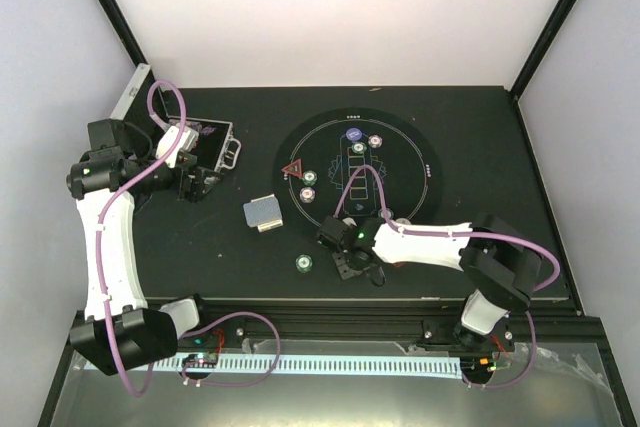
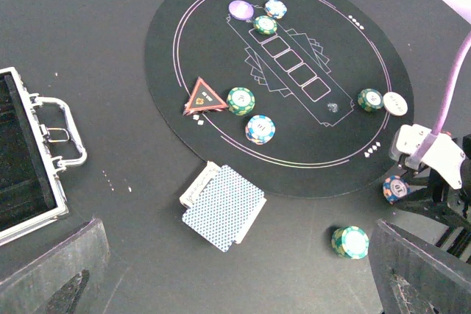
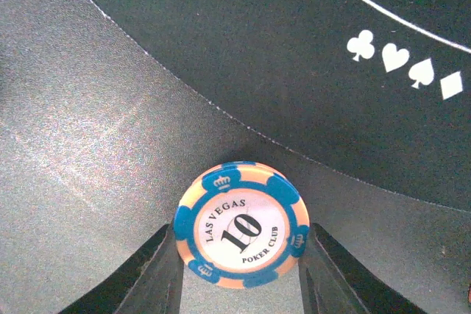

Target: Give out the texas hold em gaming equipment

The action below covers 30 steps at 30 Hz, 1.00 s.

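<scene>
My right gripper (image 3: 240,239) is shut on a blue and orange poker chip (image 3: 241,224) marked 10, one finger against each edge, just off the rim of the round black mat (image 3: 257,49). The left wrist view shows this chip (image 2: 395,188) in that gripper (image 2: 412,182). A deck of blue-backed cards (image 2: 224,206) lies on the table by the mat's near-left edge. One green chip (image 2: 350,241) sits alone on the table. On the mat are a red triangle marker (image 2: 204,98), a green chip (image 2: 241,100), a white-blue chip (image 2: 260,129) and a purple disc (image 2: 241,9). My left gripper (image 1: 195,185) hangs open and holds nothing.
An open silver metal case (image 2: 29,159) stands at the far left, close to my left gripper. More chips (image 2: 370,99) lie at the mat's right side and near its far end (image 2: 275,9). Black frame rails border the table (image 1: 480,117).
</scene>
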Available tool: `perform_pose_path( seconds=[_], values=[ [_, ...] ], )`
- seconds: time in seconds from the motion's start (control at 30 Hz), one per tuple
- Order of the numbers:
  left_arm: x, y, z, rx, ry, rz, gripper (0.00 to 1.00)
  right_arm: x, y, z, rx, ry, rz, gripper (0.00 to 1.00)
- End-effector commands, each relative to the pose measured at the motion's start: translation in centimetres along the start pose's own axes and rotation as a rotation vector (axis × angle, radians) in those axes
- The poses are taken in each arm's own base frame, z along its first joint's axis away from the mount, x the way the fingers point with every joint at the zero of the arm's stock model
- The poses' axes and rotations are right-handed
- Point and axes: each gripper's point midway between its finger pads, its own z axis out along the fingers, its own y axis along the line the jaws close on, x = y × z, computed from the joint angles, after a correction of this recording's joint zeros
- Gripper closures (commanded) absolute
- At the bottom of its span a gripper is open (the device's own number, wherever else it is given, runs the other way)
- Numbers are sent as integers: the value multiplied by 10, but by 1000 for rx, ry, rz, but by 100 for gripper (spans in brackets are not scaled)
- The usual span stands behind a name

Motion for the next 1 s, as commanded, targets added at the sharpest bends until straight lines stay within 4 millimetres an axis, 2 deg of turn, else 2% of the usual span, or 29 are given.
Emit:
perform_pose_path(
  seconds=[0.0,0.17,0.27,0.47,0.57,0.67,0.77,0.97],
  values=[
    [0,-2,-2,11,-3,-2,1,-9,0,-13,-9,-40,6,73],
    [0,-3,-2,13,-5,-3,1,-16,-11,-24,3,-61,14,74],
    [-1,-3,-3,11,-8,-1,1,-32,-36,-37,20,-91,54,74],
    [-1,-2,-3,8,-9,2,1,-71,-104,-54,67,-147,176,74],
    [-2,-2,-3,8,-11,1,1,-86,-137,-48,86,-149,244,74],
    [-4,-2,-3,7,-15,1,1,-97,-161,-36,92,-134,297,74],
    [-6,-1,-4,4,-17,5,1,-106,-178,-23,105,-118,333,73],
    [-7,2,-3,6,-10,2,1,-114,-199,3,114,-78,371,73]
  ],
)
